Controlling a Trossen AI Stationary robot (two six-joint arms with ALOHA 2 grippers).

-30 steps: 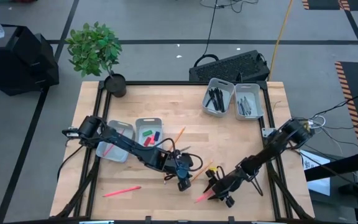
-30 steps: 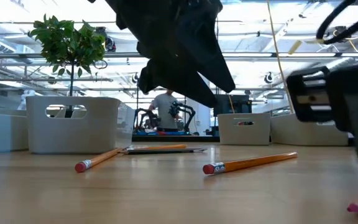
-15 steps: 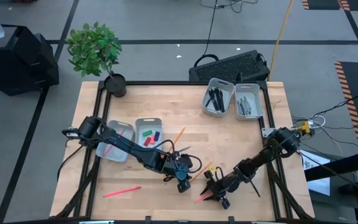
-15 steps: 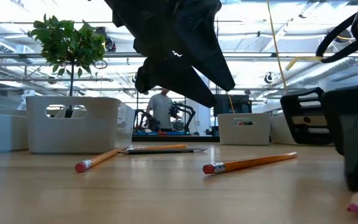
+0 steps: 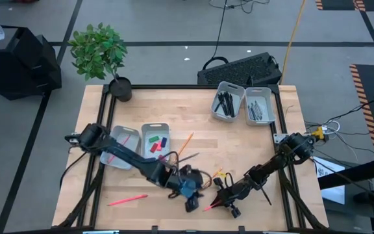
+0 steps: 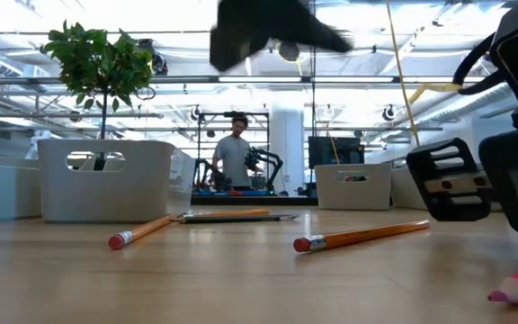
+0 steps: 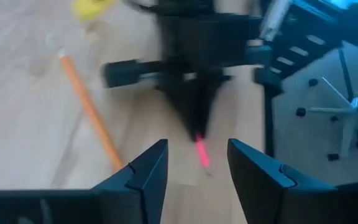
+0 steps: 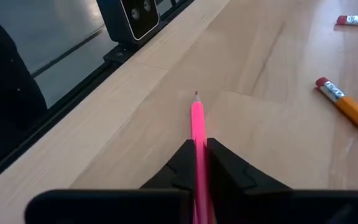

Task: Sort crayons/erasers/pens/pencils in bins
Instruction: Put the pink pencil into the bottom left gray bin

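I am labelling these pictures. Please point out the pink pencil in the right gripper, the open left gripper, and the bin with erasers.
pink pencil [image 8: 197,127]: right wrist view, mid shaft.
left gripper [image 7: 197,163]: left wrist view, between fingertips.
eraser bin [image 5: 155,126]: high view, far rim.

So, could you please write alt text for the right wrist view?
The right gripper is shut on a pink pencil pointing forward over the wooden table. An orange pencil lies nearby on the table.

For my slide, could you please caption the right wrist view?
Right gripper shut on a pink pencil above the wooden table.
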